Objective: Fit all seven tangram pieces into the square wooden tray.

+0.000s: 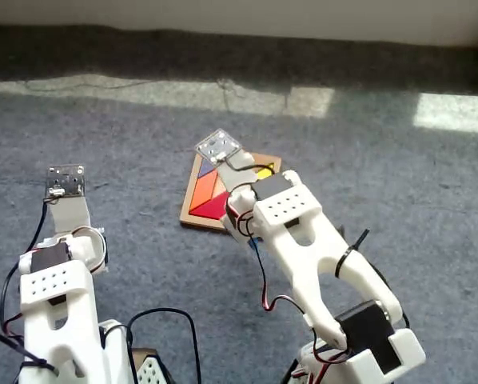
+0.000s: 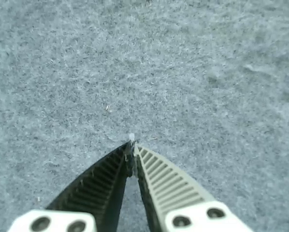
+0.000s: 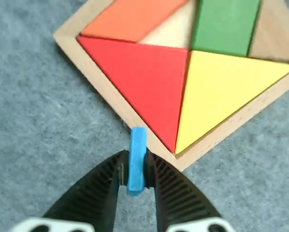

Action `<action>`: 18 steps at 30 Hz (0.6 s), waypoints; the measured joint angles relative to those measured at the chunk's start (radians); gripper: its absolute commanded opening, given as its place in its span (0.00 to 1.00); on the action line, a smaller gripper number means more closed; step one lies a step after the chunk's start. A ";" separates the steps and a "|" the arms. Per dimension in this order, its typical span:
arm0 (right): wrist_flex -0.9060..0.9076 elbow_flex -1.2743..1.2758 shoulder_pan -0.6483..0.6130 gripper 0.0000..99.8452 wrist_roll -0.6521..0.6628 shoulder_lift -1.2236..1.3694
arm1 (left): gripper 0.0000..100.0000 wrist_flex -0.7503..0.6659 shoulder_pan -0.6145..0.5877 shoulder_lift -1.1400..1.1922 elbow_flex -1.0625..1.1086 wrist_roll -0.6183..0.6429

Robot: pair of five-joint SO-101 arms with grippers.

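Between right jaws: a thin blue piece (image 3: 137, 145), edge-on, fills the right gripper (image 3: 137, 163).
Just ahead of tips: the raised rim of the square wooden tray (image 3: 110, 99); behind it the red triangular piece (image 3: 144, 72) and the yellow triangular piece (image 3: 222, 82) fill the corner.
Farther ahead: uncoloured wood patch (image 3: 169, 35) between the orange piece (image 3: 130, 17) and the green piece (image 3: 226, 24); whether it is an open slot, cannot tell.
Either side of right jaws: open grey carpet (image 3: 28, 121).
Around left jaws: the left gripper (image 2: 131, 145), tips pressed together, has open carpet all round.

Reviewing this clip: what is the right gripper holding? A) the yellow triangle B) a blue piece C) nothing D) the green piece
B: the right gripper is shut on a blue piece held on edge, just outside the wooden tray corner, while the yellow triangle and green piece lie in the tray.
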 measured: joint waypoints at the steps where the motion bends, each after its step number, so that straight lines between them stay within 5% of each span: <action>1: -0.011 -0.015 0.000 0.01 -0.044 0.000 | 0.04 0.000 0.000 0.000 0.000 0.000; 9: -0.133 -0.190 0.000 0.01 -0.382 0.126 | 0.04 0.000 0.000 0.000 0.000 0.000; 18: -0.242 -0.384 0.000 0.01 -0.523 0.420 | 0.04 0.000 0.000 0.000 0.000 0.000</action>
